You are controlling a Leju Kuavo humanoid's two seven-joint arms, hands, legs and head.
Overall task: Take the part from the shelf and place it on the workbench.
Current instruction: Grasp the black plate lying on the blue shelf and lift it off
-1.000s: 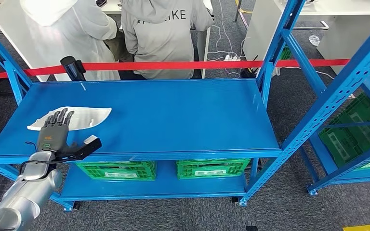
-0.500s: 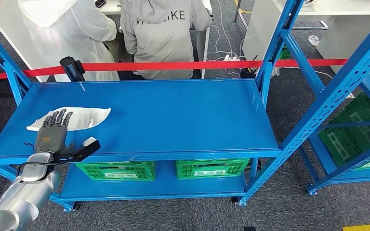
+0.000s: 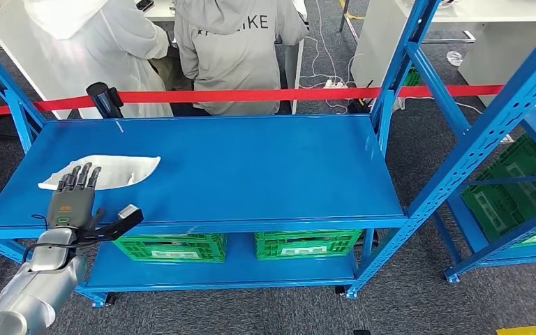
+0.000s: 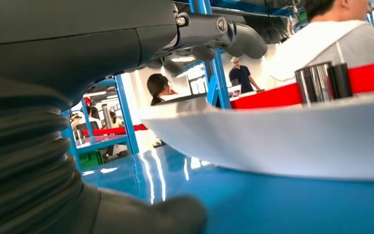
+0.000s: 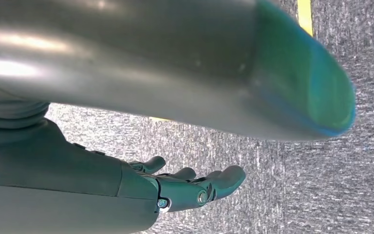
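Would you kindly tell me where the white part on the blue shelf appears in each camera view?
Head view: the white part lies at the left of the blue shelf, just beyond the left hand.
Left wrist view: the white part spans the middle and right side, seen from low over the shelf.
Right wrist view: not in it.
Shared landmark: the red barrier tape.

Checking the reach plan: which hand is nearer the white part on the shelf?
Left. The left hand is spread over the white part's near edge; the right hand hangs over the carpet, away from the shelf.
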